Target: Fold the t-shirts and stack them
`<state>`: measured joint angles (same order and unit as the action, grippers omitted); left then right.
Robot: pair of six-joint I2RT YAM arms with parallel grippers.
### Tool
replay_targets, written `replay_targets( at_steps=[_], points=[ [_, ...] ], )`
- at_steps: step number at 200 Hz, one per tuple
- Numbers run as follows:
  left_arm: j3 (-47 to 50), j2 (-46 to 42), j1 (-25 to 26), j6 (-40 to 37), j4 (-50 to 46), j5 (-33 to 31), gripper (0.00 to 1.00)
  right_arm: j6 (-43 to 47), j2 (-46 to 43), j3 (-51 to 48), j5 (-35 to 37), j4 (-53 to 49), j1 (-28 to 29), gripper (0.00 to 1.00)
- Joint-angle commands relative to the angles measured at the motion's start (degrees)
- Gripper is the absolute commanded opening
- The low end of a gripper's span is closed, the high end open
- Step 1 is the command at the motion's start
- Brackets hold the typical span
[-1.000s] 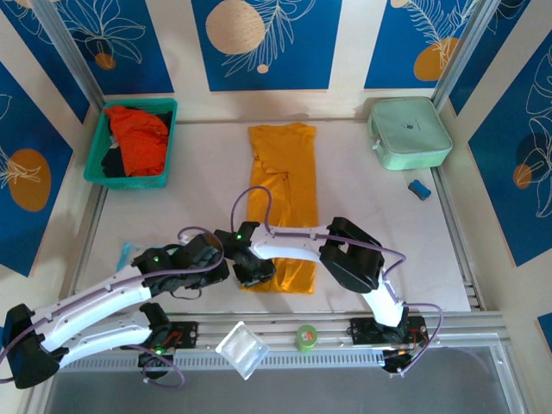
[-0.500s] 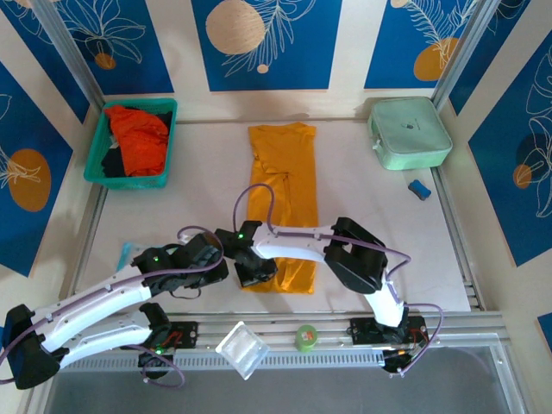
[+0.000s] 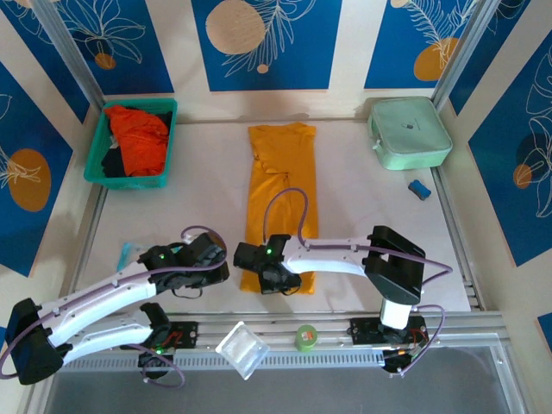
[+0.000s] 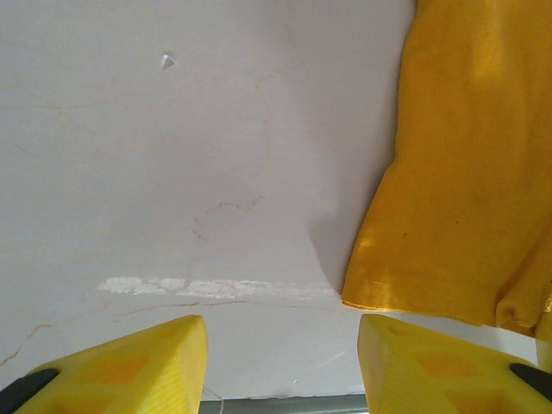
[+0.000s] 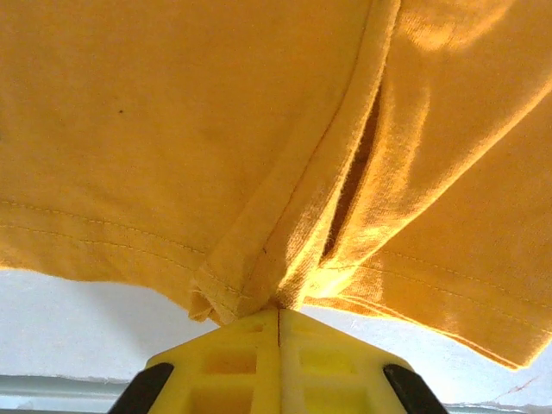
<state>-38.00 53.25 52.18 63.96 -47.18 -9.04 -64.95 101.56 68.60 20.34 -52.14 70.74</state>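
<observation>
Table (image 3: 190, 216) bears mustard shirt (image 3: 282, 198); wrist view reveals right fingers (image 5: 226, 355) pinching hem

one yellow t-shirt (image 3: 281, 185), one orange t-shirt (image 3: 142, 136), one basket (image 3: 126, 181), one box (image 3: 410, 134)

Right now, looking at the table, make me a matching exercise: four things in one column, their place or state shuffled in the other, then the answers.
1. yellow t-shirt
2. red-orange t-shirt
3. mint-green box
4. right arm

A. in the teal basket
B. jaws shut on a yellow hem
C. far right corner of the table
D. spread lengthwise mid-table

Pairs: 1-D, 2-A, 3-C, 4-B
</observation>
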Motion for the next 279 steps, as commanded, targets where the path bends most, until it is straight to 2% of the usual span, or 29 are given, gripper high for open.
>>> replay_targets(
  at_steps=[1,46,65,90,113,135,191,237,279],
  points=[
    [-0.6,0.7,-0.6,-1.5,-1.3,0.2,0.52,-4.9,-1.4,-0.2,1.8,-1.9,1.0,0.14],
    [-3.3,6.8,-0.5,-5.0,0.5,2.6,0.55,-5.5,-6.1,0.9,5.6,-7.0,1.5,0.37],
    [-3.6,10.9,-0.5,-6.1,5.0,4.6,0.54,-5.1,-9.4,-0.9,7.2,-7.6,0.4,0.40],
    [-4.0,16.2,-0.4,-7.1,11.3,5.8,0.54,-0.8,-13.0,-8.0,3.1,-0.5,-4.5,0.32],
    [-6.3,21.6,-0.4,-8.4,14.6,6.5,0.52,3.1,-14.1,-14.8,-4.7,9.5,-11.1,0.18],
    [-7.9,25.2,-0.3,-9.2,16.8,6.8,0.52,5.1,-13.0,-17.0,-6.6,12.2,-15.5,0.12],
    [-8.1,31.9,-0.4,-7.6,13.5,6.2,0.51,7.4,-9.6,-18.1,-5.3,10.3,-18.9,0.09],
    [-4.7,32.7,-0.4,-3.7,12.6,6.2,0.50,10.1,-9.2,-18.9,-4.8,11.1,-21.0,0.09],
    [-11.2,32.2,-0.3,-4.1,9.0,3.4,0.52,18.5,-12.7,-15.7,-5.1,11.8,-21.9,0.09]
  ],
)
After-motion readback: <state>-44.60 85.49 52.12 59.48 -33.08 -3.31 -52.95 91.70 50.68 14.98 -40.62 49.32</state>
